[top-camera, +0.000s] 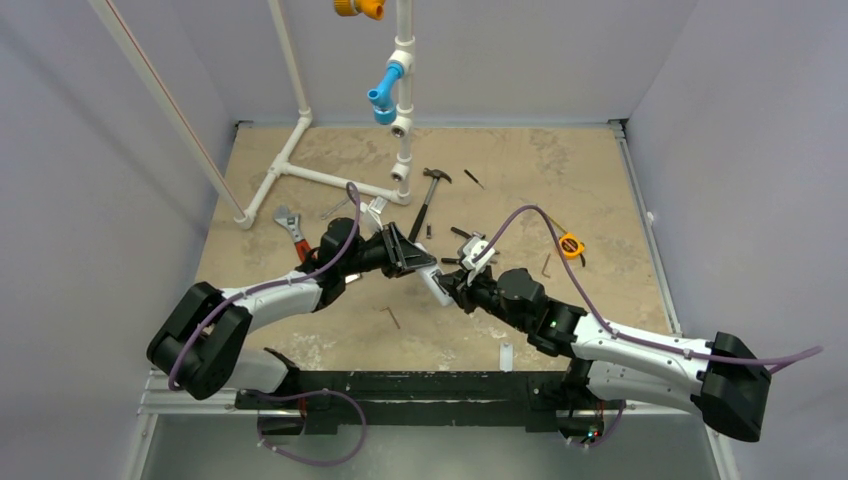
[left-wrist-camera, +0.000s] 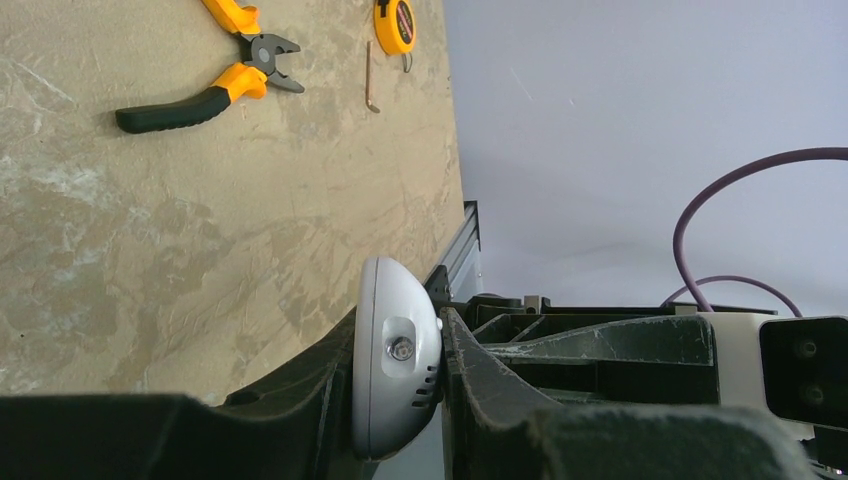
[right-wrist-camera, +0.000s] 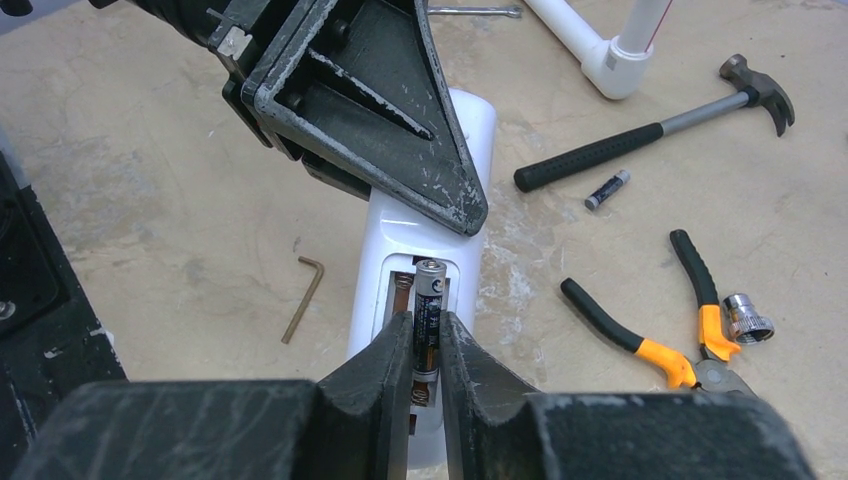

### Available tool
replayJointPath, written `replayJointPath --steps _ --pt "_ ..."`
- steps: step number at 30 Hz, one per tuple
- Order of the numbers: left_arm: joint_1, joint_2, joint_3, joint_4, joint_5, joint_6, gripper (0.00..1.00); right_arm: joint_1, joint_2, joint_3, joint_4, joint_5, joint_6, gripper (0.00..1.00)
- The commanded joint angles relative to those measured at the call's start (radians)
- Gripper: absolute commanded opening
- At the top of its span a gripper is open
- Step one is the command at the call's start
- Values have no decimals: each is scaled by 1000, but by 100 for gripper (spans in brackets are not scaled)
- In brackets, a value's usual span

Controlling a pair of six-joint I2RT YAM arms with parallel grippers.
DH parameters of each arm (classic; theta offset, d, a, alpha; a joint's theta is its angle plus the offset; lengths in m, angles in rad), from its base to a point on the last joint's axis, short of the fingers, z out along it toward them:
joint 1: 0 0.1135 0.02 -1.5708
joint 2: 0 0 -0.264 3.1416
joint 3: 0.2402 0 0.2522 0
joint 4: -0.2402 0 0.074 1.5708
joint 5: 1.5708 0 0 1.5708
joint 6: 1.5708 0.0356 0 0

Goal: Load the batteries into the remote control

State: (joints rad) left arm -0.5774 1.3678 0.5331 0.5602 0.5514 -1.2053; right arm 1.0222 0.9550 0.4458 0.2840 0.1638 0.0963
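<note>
The white remote control (right-wrist-camera: 425, 215) is held above the table with its open battery compartment facing up. My left gripper (left-wrist-camera: 397, 320) is shut on its far end, which shows rounded and white (left-wrist-camera: 385, 400) between the fingers. My right gripper (right-wrist-camera: 428, 330) is shut on a dark grey battery (right-wrist-camera: 430, 285) and holds it lengthwise in the right slot of the compartment. A spring shows in the empty left slot. The second battery (right-wrist-camera: 607, 189) lies on the table beside the hammer handle. In the top view the left gripper (top-camera: 420, 262) and right gripper (top-camera: 458, 288) meet at the remote (top-camera: 436, 287).
A hammer (top-camera: 430, 190), pliers (right-wrist-camera: 650, 350), a tape measure (top-camera: 570, 245), a wrench (top-camera: 290, 228) and hex keys (top-camera: 392, 317) (top-camera: 546, 265) lie around. A white pipe frame (top-camera: 320, 175) stands at the back. The white cover strip (top-camera: 506, 356) lies near the front edge.
</note>
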Motion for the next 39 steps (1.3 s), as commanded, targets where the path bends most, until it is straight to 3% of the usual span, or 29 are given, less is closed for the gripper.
replayJointPath --steps 1,14,39 --pt "-7 -7 37 101 39 -37 0 3 1 -14 -16 7 -14 14" --pt "-7 15 42 136 53 -50 0 3 2 -14 -44 17 3 15" --pt "-11 49 16 140 47 -44 0 3 -27 52 -78 47 -21 34"
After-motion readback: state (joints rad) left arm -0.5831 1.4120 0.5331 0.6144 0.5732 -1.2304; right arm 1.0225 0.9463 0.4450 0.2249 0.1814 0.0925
